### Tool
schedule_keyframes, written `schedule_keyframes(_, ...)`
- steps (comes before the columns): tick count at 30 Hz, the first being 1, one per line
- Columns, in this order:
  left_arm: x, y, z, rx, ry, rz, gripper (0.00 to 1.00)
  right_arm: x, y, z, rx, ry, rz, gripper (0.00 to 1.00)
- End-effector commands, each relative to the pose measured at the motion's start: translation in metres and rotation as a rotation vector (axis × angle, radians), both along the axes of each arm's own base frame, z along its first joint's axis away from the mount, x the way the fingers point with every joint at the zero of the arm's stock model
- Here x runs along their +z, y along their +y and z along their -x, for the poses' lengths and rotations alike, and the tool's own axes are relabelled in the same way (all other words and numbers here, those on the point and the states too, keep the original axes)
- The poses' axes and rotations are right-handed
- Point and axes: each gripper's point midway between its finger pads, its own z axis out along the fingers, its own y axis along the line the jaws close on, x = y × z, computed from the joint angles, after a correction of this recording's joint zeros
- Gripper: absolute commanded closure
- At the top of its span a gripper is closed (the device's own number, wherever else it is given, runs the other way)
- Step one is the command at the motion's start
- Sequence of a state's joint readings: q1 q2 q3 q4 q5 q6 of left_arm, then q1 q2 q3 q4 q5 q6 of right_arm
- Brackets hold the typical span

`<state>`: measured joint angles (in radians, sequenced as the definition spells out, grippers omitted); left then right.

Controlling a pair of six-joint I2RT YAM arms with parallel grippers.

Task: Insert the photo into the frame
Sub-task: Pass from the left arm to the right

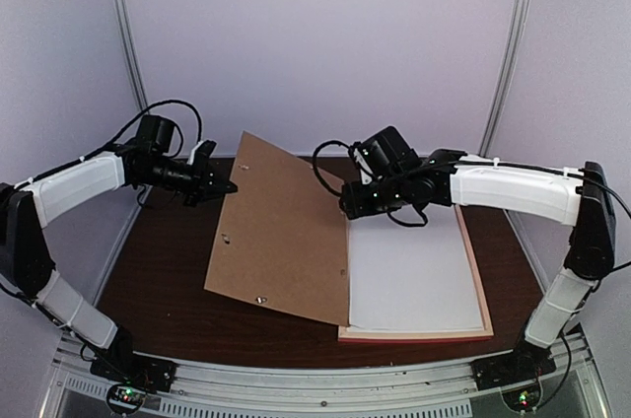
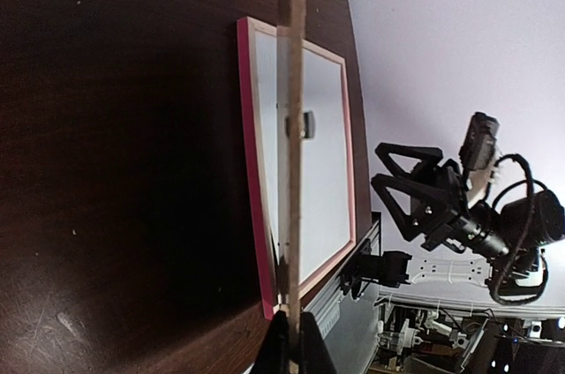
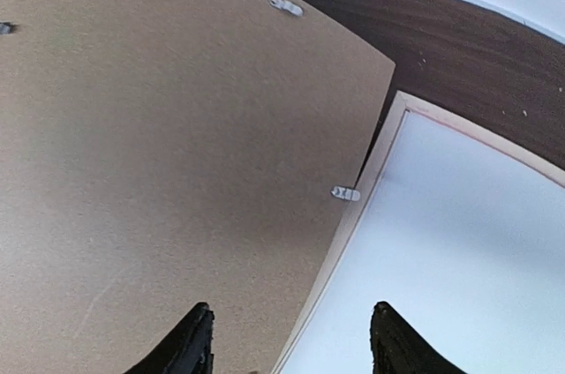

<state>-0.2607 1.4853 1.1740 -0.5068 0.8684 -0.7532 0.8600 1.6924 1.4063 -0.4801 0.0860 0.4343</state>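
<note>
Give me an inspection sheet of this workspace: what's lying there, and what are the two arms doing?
Surface: dark brown wooden tabletop.
Job's things: pink-rimmed rectangular picture frame lies flat, filled by a white sheet; dark photo print not seen.
Clutter: brown cardboard backing board, tilted up from the frame's left side.
Grippers: left pincer shut on the board's raised edge; right pincer open, holding nothing, over the board's edge and the frame's corner.
Cables: black cables looped at both wrists.
Surroundings: pale walls; metal rail along the near edge.
</note>
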Motion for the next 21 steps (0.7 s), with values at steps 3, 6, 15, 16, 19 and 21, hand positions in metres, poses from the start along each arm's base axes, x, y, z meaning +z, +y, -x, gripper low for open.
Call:
schedule_keyframes(3,0.037,-0.014,-0.01,-0.063,-0.142,0.14,1.0,-0.017,-0.04,-0.008,-0.113,0.114,-0.022,0.4)
schedule_keyframes(6,0.044,-0.017,-0.013,-0.067,-0.141,0.179,1.0,-0.024,-0.064,-0.014,-0.155,0.146,-0.017,0.4)
schedule_keyframes(15,0.073,-0.02,-0.015,-0.06,-0.165,0.237,1.0,-0.023,-0.058,-0.008,-0.049,0.203,-0.188,0.36)
schedule_keyframes(16,0.074,-0.019,-0.014,-0.06,-0.167,0.226,1.0,-0.021,-0.056,-0.007,-0.04,0.202,-0.199,0.34)
schedule_keyframes(19,0.078,-0.016,-0.012,-0.056,-0.173,0.192,1.0,-0.017,-0.054,-0.006,-0.026,0.203,-0.213,0.33)
schedule_keyframes(21,0.08,-0.015,-0.011,-0.054,-0.185,0.172,1.0,-0.015,-0.053,-0.006,-0.017,0.206,-0.228,0.33)
